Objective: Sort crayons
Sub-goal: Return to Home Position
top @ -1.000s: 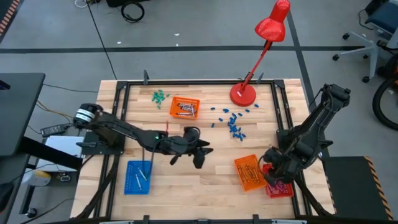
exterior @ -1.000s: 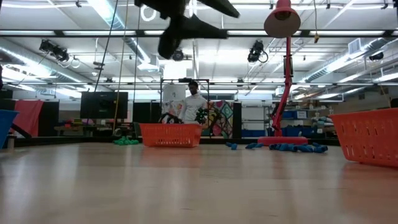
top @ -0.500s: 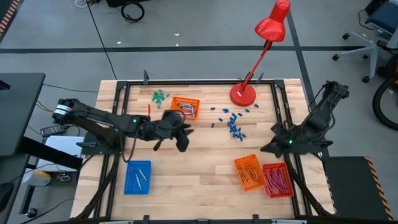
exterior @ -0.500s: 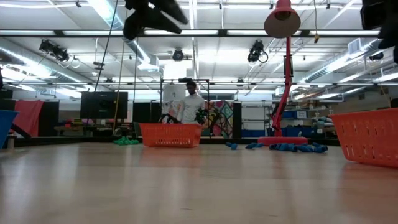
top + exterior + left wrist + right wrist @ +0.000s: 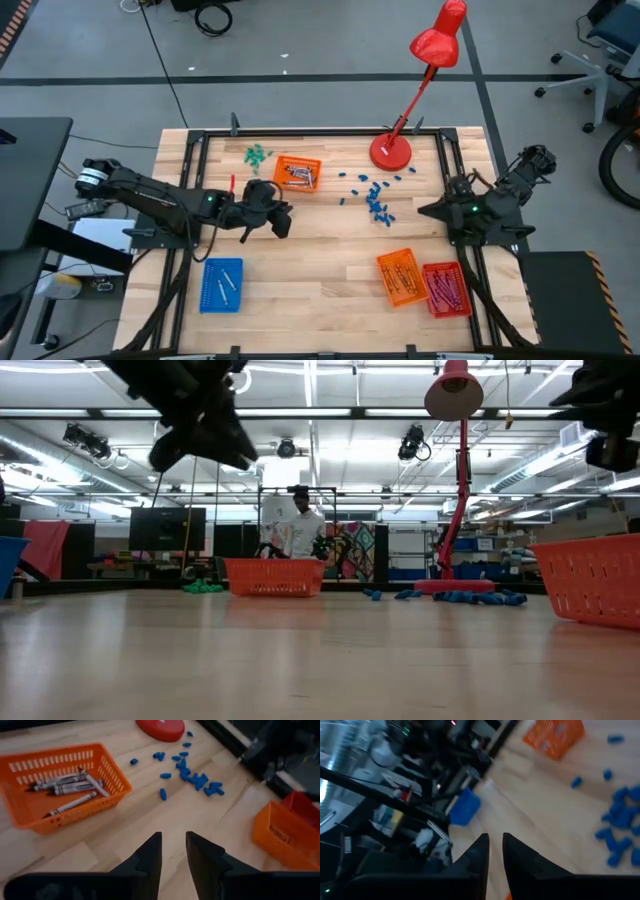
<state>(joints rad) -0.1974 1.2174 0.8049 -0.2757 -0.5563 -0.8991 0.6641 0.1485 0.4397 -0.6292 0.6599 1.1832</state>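
Jaws of the left gripper stand narrow, the 2 fingers set close with a slim gap and nothing between them. Jaws of the right gripper stand likewise narrow and hold nothing.

In the high view the left gripper hangs over the left half of the worktop, just short of the far orange tray and between it and the blue tray. The right gripper is drawn to the right edge of the worktop, pointing inward, well apart from all trays. In the low view both grippers ride high above the surface.

The crayons all lie inside trays. The far orange tray holds several grey-white ones lying flat in a loose bundle. The blue tray, at the near left, holds a few pale sticks. The near orange tray and the red tray sit side by side at the near right, touching or almost so, each with sticks inside.

Small blue pieces are scattered near the red lamp at the far edge. Small green pieces lie just left of the far orange tray.

A person stands in the room behind the worktop.
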